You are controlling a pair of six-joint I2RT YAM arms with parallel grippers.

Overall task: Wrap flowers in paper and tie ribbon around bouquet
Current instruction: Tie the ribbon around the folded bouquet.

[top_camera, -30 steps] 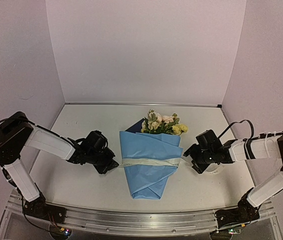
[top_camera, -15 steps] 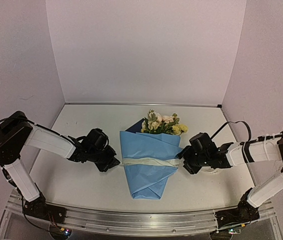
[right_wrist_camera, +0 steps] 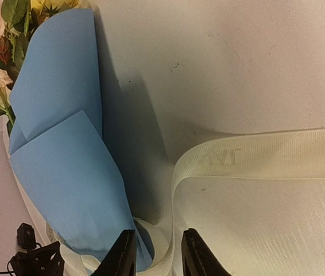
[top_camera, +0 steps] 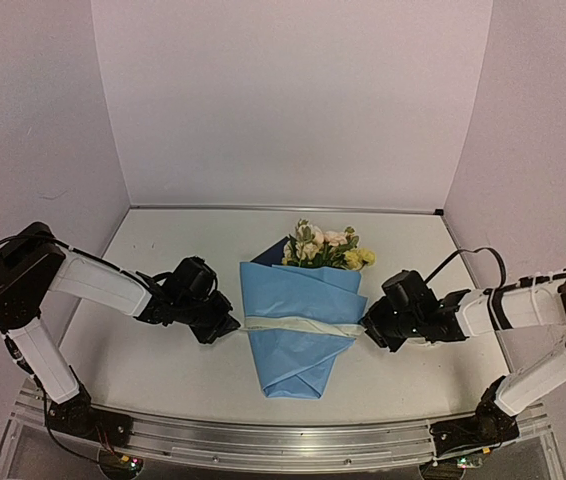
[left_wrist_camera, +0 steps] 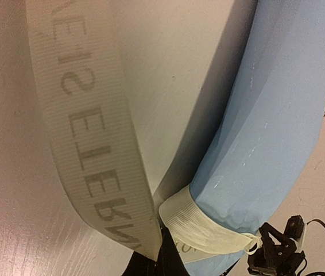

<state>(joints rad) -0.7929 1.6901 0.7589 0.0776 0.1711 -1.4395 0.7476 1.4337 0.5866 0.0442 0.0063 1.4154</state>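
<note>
The flowers (top_camera: 325, 247) stick out of the top of a cone of light blue paper (top_camera: 298, 350) lying mid-table. An off-white printed ribbon (top_camera: 298, 324) crosses the cone's waist. My left gripper (top_camera: 225, 327) sits just left of the cone, shut on the ribbon (left_wrist_camera: 88, 132), which loops up from its jaws (left_wrist_camera: 162, 256) and wraps the paper (left_wrist_camera: 271, 126). My right gripper (top_camera: 368, 330) is at the cone's right edge. Its fingers (right_wrist_camera: 158, 256) stand a little apart with the ribbon (right_wrist_camera: 254, 155) on edge between them, beside the paper (right_wrist_camera: 65, 149).
A loose length of ribbon (top_camera: 425, 340) curls on the table under the right arm. White walls enclose the table on three sides, and a metal rail (top_camera: 283, 440) runs along the near edge.
My right gripper has slid left to the bouquet's right edge, and its jaws have narrowed around the ribbon. The left gripper has barely moved.
</note>
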